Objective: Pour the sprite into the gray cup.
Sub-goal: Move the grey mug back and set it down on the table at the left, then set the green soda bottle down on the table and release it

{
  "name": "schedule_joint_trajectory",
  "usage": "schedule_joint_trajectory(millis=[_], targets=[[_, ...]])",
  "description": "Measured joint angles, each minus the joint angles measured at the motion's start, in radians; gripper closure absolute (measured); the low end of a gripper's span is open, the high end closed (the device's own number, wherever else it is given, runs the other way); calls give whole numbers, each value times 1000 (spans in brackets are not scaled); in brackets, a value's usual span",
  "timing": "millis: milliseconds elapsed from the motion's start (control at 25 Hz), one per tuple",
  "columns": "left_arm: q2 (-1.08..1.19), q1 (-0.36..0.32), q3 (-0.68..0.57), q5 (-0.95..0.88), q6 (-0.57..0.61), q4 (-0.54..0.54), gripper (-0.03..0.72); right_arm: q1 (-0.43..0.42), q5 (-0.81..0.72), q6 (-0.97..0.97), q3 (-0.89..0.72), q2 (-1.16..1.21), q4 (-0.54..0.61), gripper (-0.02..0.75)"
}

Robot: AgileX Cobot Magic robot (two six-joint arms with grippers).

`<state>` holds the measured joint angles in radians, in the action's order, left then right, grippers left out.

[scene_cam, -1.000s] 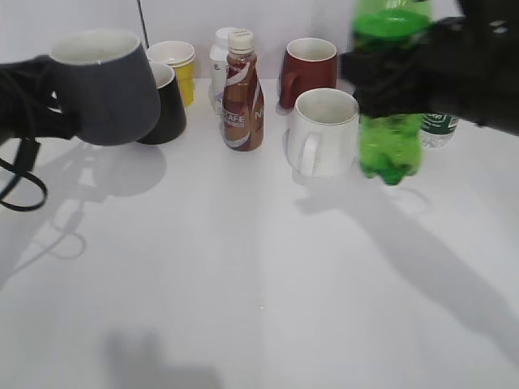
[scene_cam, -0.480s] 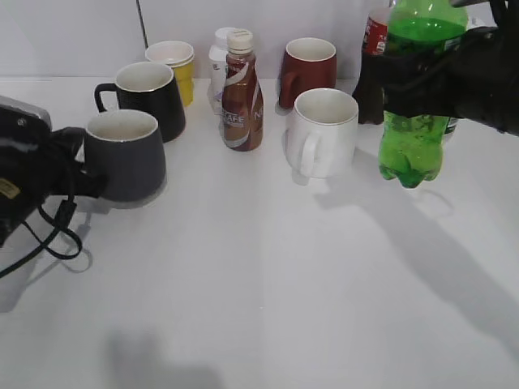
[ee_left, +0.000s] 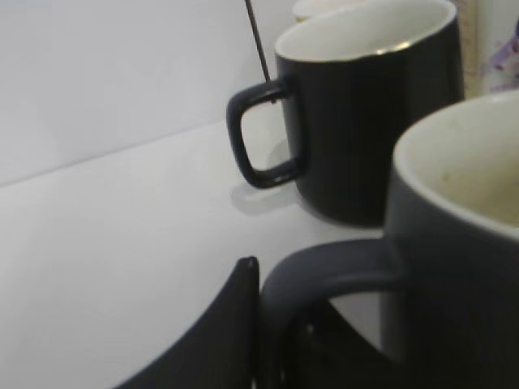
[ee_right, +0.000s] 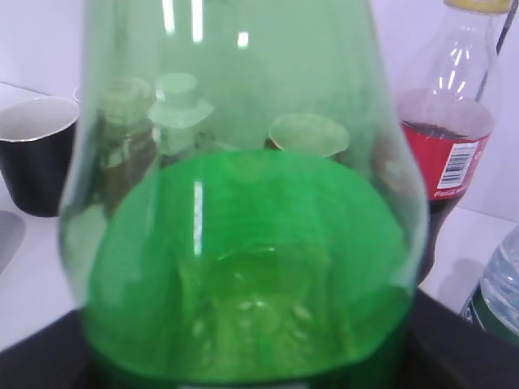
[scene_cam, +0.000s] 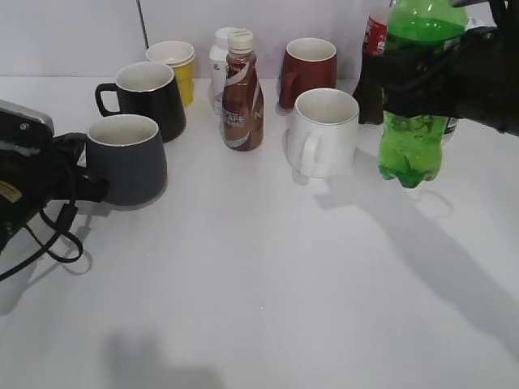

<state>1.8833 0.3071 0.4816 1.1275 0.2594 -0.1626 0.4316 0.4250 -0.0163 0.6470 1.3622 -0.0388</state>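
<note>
The gray cup [scene_cam: 127, 160] stands on the white table at the left, its handle toward my left gripper [scene_cam: 83, 174]. In the left wrist view the gripper's fingers [ee_left: 272, 324] are shut on the gray cup's [ee_left: 454, 267] handle. The sprite [scene_cam: 415, 97], a green bottle, is held upright above the table at the right by my right gripper [scene_cam: 430, 77], which is shut around its middle. The sprite [ee_right: 243, 243] fills the right wrist view; the fingers there are mostly hidden.
Behind the gray cup stands a glossy black mug [scene_cam: 150, 99], then a yellow cup [scene_cam: 174, 69]. A brown coffee bottle [scene_cam: 242, 93], a white bottle [scene_cam: 219, 65], a dark red mug [scene_cam: 308, 71], a white mug [scene_cam: 323, 132] and a cola bottle [scene_cam: 371, 73] stand at the back.
My left gripper has lowered the gray cup from the air onto the table in front of the black mug. The sprite has shifted right in my right gripper.
</note>
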Motion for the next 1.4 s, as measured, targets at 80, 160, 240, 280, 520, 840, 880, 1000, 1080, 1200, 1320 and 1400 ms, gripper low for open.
schedule_joint_trajectory(millis=[80,160,240,280,520,840,880,1000,1080,1200,1320,1400], targets=[[-14,0,-19,-6,0,0,624,0,0,0,0,0,0,311],[-31,0,-44,-12,0,3,618,0,0,-1,0,0,0,311],[-49,0,-60,-25,0,4,608,0,0,-1,0,0,0,311],[-58,0,-64,-35,0,4,600,0,1,-2,0,0,0,311],[-86,0,-65,-77,0,3,491,0,0,-14,0,0,0,311],[-97,0,-70,-113,-3,-10,314,0,2,-22,0,0,0,311],[-103,0,-79,-115,-3,-11,307,0,3,-23,0,0,0,311],[-145,0,-122,-132,-3,-26,299,0,6,-23,0,0,7,311],[-185,0,-155,-143,-3,-41,298,-4,11,-23,-1,1,29,311],[-259,0,-197,-174,-3,-51,298,-22,79,-23,-23,21,61,311],[-339,0,-222,-215,-3,-53,298,-36,207,-23,-74,71,99,311],[-393,0,-229,-239,-3,-53,298,-37,258,-23,-106,109,105,311]])
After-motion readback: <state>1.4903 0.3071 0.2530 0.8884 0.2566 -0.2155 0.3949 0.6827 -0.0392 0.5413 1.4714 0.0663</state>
